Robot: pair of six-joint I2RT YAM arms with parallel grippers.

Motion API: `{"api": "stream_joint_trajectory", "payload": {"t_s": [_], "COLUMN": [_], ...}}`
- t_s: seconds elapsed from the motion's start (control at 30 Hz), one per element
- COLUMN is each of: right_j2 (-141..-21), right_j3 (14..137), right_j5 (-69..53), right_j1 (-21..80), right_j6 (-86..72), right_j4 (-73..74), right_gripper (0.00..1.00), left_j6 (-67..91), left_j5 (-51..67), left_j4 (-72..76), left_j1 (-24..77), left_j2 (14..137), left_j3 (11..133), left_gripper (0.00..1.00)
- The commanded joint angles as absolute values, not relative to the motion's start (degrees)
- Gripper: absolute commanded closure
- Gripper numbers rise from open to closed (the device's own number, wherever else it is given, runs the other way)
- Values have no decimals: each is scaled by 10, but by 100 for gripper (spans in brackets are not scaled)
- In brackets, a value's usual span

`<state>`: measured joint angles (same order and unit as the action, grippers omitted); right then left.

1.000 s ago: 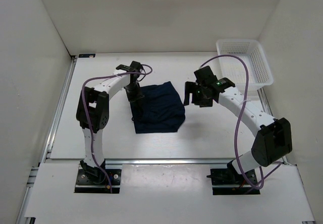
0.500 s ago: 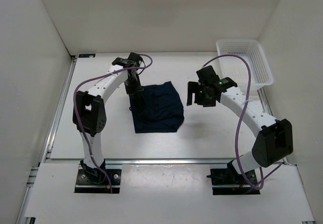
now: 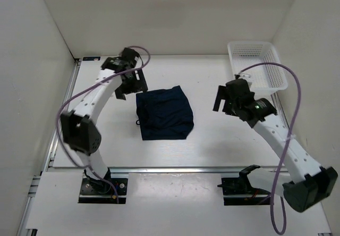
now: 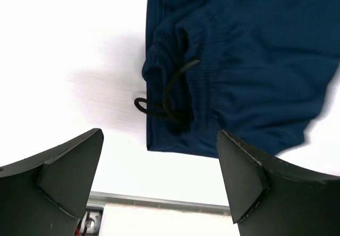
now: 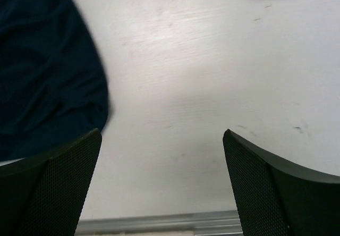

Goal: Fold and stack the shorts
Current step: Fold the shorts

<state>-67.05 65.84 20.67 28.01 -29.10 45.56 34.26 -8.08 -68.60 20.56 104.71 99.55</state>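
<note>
In the top view the shorts (image 3: 163, 114) are seen folded square at the middle of the table (image 3: 223, 140), between the left gripper (image 3: 129, 84) and right gripper (image 3: 223, 99). In the left wrist view wide, empty jaws are shown near the drawstring (image 4: 164, 93); the soft, light cloth is judged best pinched at the thicker waistband (image 4: 191, 28). In the right wrist view equally wide, empty jaws are shown.

The left hand (image 3: 130, 84) has lifted off the shorts (image 3: 164, 114) (back and leftward), and the right hand (image 3: 222, 99) has withdrawn rightward.
</note>
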Motion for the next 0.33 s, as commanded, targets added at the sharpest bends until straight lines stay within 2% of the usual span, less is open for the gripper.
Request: {"api": "stream_joint_trajectory", "payload": {"t_s": [0.0,0.13,0.3], "right_j2": [-592,-520,-478], "right_j3": [632,607,600], "right_j5": [348,461,510], "right_j1": [272,272,272], "right_j6": [-324,-352,-360], "right_j4": [463,486,514], "right_gripper": [1,1,1], "left_j6": [339,324,346], "left_j5": [-141,-166,-184], "left_j4": [-696,-636,-598], "left_j1": [199,204,199], "left_j2": [879,724,574], "left_j3": [1012,917,790], "left_gripper": [1,1,1]}}
